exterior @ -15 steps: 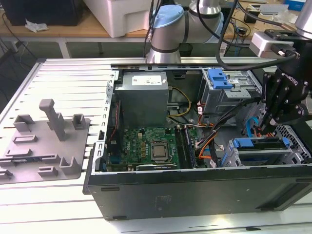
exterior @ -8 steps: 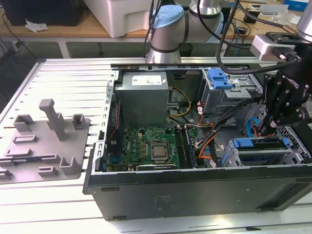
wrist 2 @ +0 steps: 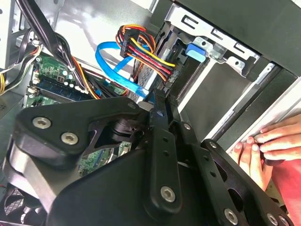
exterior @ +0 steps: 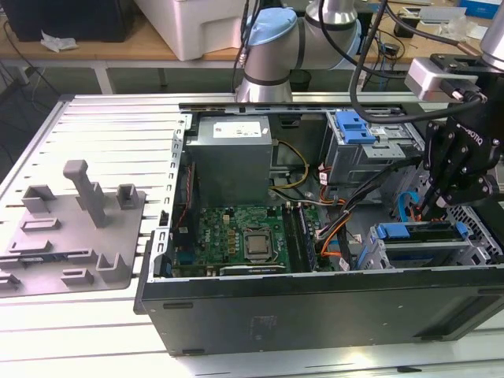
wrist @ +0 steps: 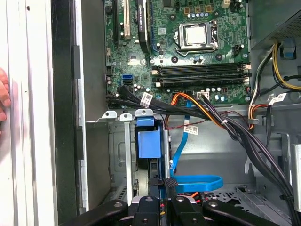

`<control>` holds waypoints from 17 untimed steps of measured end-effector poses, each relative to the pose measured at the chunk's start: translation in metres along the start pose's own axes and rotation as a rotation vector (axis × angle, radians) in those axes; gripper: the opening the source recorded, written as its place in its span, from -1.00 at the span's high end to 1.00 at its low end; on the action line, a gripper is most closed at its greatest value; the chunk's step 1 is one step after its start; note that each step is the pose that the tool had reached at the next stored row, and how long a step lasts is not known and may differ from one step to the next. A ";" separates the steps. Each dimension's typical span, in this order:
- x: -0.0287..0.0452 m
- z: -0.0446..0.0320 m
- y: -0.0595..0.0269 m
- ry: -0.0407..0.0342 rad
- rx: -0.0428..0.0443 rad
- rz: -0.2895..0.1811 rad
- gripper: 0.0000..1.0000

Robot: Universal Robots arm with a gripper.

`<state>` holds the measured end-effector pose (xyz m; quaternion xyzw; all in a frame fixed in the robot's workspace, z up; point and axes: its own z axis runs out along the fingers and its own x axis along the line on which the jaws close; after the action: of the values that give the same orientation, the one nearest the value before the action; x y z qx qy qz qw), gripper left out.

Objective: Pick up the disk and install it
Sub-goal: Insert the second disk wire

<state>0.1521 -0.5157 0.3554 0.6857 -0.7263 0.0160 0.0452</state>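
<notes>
Your gripper (wrist: 164,182) sits closest in both wrist views, its two fingers drawn together with barely a slit between them. You cannot tell whether they pinch anything.

It hangs low inside the open computer case (exterior: 315,315), over the drive cage at the case's front corner on the exterior view's right. The disk (wrist: 146,143) stands on edge in a slot of that cage, blue carrier frame uppermost, and the fingertips are just beside its inner end. Whether they touch is unclear.

A flat blue data cable (wrist: 197,182) loops just beside the fingertips. A bundle of coloured wires (wrist 2: 146,54) runs into the cage.

A person's hands rest at the table's edge, clear of the case. The case lies on a slotted table (exterior: 94,118).
</notes>
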 end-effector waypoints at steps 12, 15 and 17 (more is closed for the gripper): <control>0.0030 0.0010 -0.0006 -0.0019 -0.0001 0.000 0.68; 0.0032 0.0012 -0.0011 -0.0022 -0.0002 0.000 0.68; 0.0034 0.0014 -0.0013 -0.0020 -0.0001 0.000 0.68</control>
<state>0.1531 -0.5193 0.3543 0.6858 -0.7263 0.0152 0.0445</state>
